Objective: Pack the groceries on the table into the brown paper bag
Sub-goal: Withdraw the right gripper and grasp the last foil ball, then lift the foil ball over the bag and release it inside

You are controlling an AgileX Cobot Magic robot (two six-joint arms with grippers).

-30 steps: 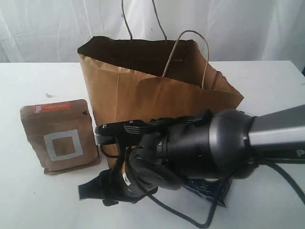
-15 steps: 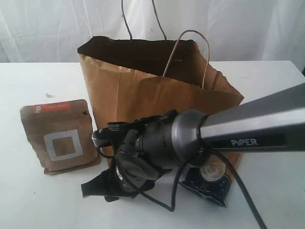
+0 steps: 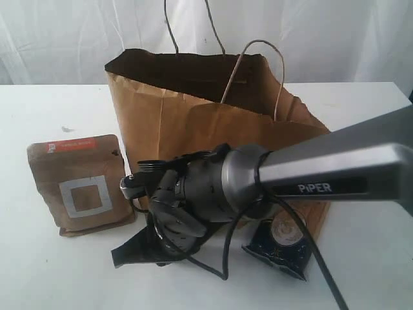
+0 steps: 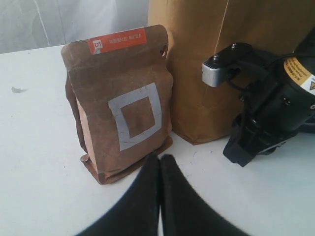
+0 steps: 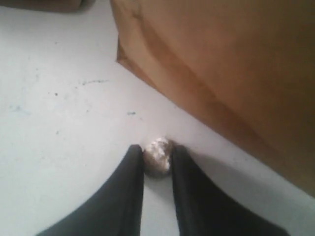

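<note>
The brown paper bag [image 3: 193, 129] stands open in the middle of the table [image 3: 39, 116]. A brown kraft pouch [image 3: 80, 184] with a white square stands to its left. My right arm reaches across the bag's front, its gripper [image 3: 126, 254] low on the table. In the right wrist view that gripper [image 5: 157, 158] is pinched on a small crumpled silvery lump [image 5: 157, 155] beside the bag's base [image 5: 236, 64]. My left gripper [image 4: 159, 158] is shut and empty, well back from the pouch [image 4: 123, 103]. Another grocery, a dark blue packet, is in view at the bag's front right.
A dark blue item [image 3: 281, 245] with a round pale face lies on the table at the bag's front right, behind the right arm's cable. White curtains hang behind the table. The right arm's wrist [image 4: 275, 108] sits well away from the left gripper.
The right arm has slid left and lower across the bag's front, uncovering more of the dark blue item. The pouch and bag have not moved.
</note>
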